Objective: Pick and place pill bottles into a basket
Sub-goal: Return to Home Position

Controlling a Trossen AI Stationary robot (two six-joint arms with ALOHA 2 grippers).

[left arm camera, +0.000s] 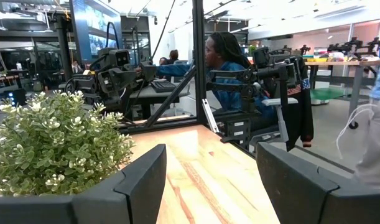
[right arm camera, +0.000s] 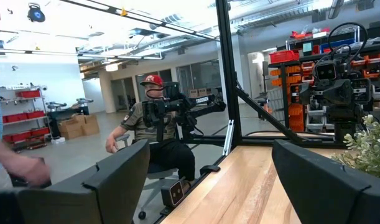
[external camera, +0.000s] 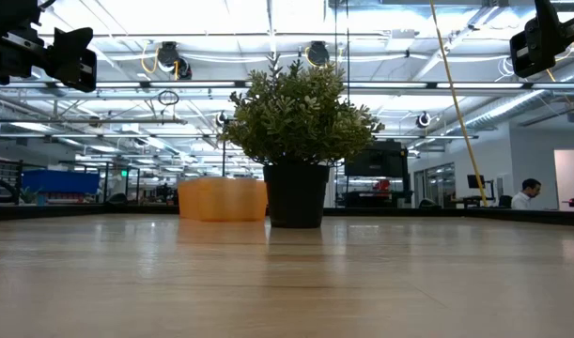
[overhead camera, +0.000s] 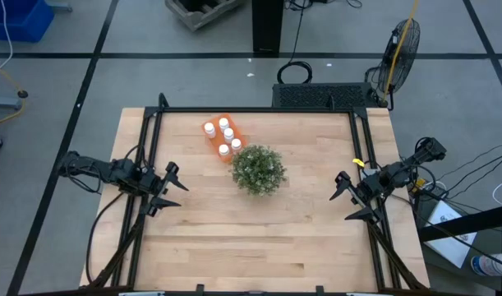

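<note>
The orange basket lies on the table at the far side, left of middle, next to the green plant. Several white pill bottles stand upright inside it. In the low view the basket shows left of the plant's black pot; the bottles are hidden there. My left gripper is open and empty at the table's left side. My right gripper is open and empty at the right side. Both hover above the table, apart from everything.
A black frame runs along the table's far, left and right edges. The plant stands near the table's middle, between the two grippers. Bare wood lies toward the near edge. People sit beyond the table in both wrist views.
</note>
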